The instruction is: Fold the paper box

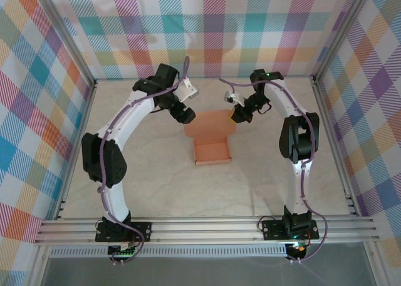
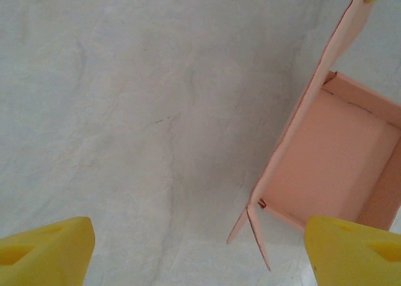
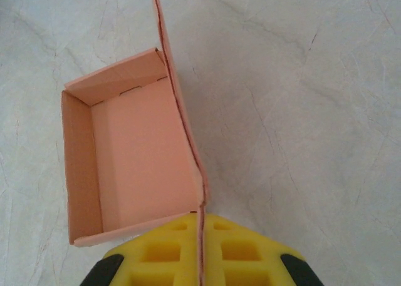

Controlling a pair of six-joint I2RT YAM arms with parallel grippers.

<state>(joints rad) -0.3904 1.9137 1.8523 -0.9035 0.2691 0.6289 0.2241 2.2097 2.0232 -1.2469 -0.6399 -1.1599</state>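
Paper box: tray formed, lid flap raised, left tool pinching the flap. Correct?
No: it is the right tool that is shut on the raised flap of the paper box, seen in the right wrist view. The left tool stands open beside the box. The rest holds.

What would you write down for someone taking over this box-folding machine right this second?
Right claw: shut on the lid flap of the paper box, holding that flap upright.
Left claw: open, holding nothing, hovering beside the box.
The box sits in the middle of the table.
Done: tray walls are folded up.
Left: probably swing the lid down over the tray and tuck it in.
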